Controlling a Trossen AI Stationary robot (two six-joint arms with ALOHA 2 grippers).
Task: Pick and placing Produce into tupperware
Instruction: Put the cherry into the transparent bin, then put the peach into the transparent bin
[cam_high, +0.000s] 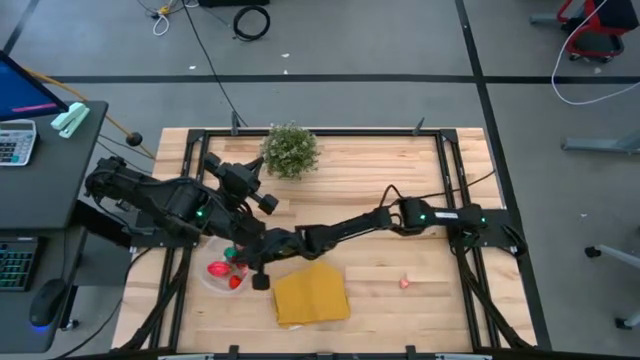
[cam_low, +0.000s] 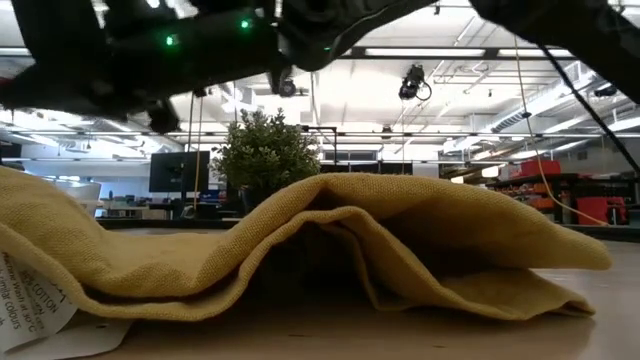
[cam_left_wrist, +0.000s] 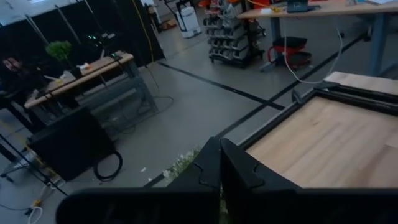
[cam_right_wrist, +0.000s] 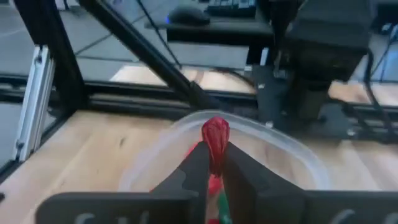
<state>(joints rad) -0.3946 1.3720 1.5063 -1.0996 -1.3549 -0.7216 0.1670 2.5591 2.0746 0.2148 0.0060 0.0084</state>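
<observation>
Now the tupperware (cam_high: 212, 277) is a round, shallow, clear-whitish dish near the front left of the counter (cam_high: 400, 255), just beside the yellow cloth (cam_high: 311, 294). In the high view I count two red produce pieces (cam_high: 216, 269) inside it, with a bit of green between them, and one pink piece (cam_high: 405, 283) alone on the wood, well apart to the right. One plant (cam_high: 290, 151) stands at the back.

The right gripper (cam_right_wrist: 215, 163) reaches across to the dish; its jaws are pinching a red piece (cam_right_wrist: 216, 135) over the tupperware rim (cam_right_wrist: 292, 149). Only the right wrist view shows this grip; from above the piece is hidden under the arm. The left gripper (cam_left_wrist: 220, 175) is above the counter's left side, its jaws pressed together on nothing.

The low view shows mostly the cloth (cam_low: 300, 245) and the plant (cam_low: 265, 150) behind it; the dish is hidden there.
</observation>
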